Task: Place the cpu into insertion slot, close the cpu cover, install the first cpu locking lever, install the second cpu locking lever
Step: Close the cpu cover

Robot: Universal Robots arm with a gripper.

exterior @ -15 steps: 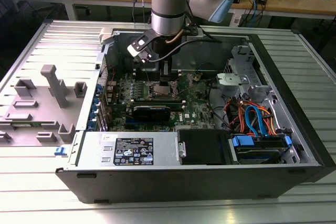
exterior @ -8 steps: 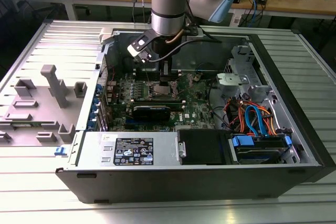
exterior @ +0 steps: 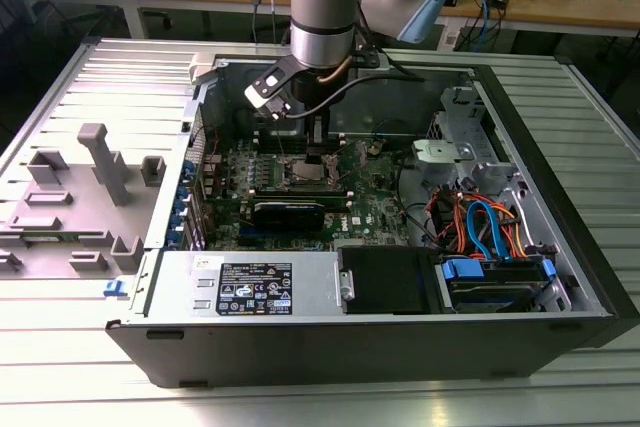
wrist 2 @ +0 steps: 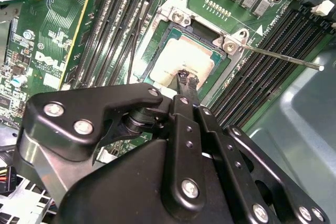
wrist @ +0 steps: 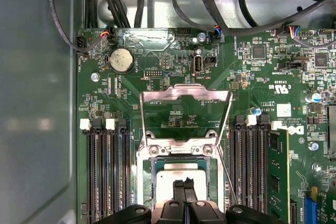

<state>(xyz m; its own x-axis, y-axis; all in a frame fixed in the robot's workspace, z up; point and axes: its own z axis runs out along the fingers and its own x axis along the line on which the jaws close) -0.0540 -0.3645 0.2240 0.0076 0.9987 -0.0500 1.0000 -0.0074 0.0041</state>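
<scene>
The gripper (wrist: 185, 186) has its two black fingertips (wrist 2: 184, 77) pressed together, with only a thin seam between them and nothing pinched there. They sit right over one edge of the cpu (wrist: 181, 177); whether they touch its metal top or hang just clear of it I cannot tell. The cpu lies flat in the insertion slot (wrist: 153, 179), square to the dark frame. The first wrist view shows the cpu cover (wrist: 186, 98) swung up off the socket, standing on its hinge on the side away from the gripper, with the green motherboard (wrist: 173, 77) seen through its cut-out middle. In the second wrist view the gripper's own black body blocks much of the foreground, but this view shows more of the cpu's pale top, and a thin locking lever (wrist 2: 278, 57) sticking out free from a corner of the slot across the long black memory slots (wrist 2: 113, 30). In the exterior view the arm (exterior: 322, 7) comes straight down from above into the open computer case (exterior: 575, 277), its wrist upright and the gripper pointing down at the slot in the middle of the board, while grey fixture blocks (exterior: 100, 162) stand on the ribbed table (exterior: 60, 87) at the exterior view's left
</scene>
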